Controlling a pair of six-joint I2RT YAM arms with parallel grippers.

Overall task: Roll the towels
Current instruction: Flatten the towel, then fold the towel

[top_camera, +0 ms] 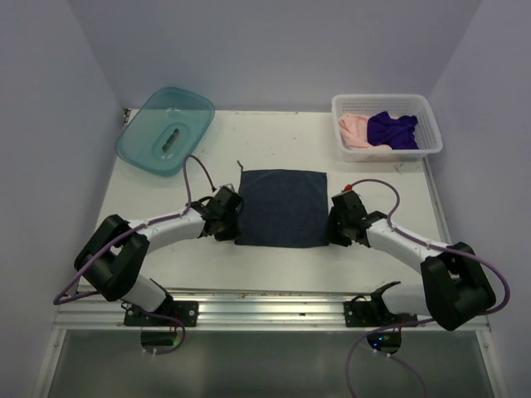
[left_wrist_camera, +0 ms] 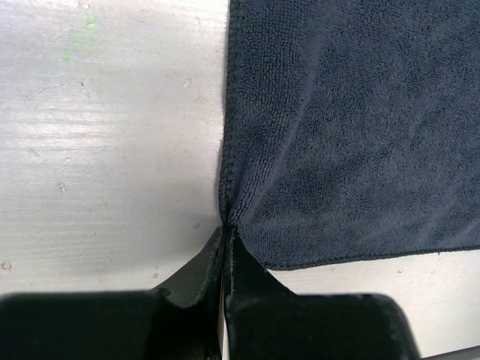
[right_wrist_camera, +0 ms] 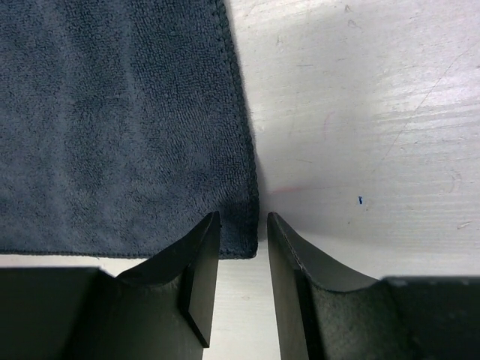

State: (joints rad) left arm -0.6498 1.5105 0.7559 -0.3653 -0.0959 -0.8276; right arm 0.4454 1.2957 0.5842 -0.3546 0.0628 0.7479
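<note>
A dark slate-blue towel point(top_camera: 282, 207) lies flat in the middle of the table. My left gripper point(top_camera: 236, 217) is at the towel's left edge near its front corner. In the left wrist view it point(left_wrist_camera: 226, 231) is shut on that edge, and the towel point(left_wrist_camera: 352, 127) puckers at the fingertips. My right gripper point(top_camera: 333, 222) stands at the front right corner. Seen from the right wrist, it point(right_wrist_camera: 243, 217) is open and straddles the towel's point(right_wrist_camera: 120, 127) corner, one finger over the cloth and the other over bare table. A pale pink towel point(top_camera: 355, 131) and a deep purple towel point(top_camera: 392, 130) lie crumpled in a basket.
The white mesh basket point(top_camera: 382, 99) stands at the back right corner. A teal plastic tub point(top_camera: 133, 153) sits at the back left. Walls close in the table on the left, back and right. A metal rail point(top_camera: 265, 305) runs along the near edge.
</note>
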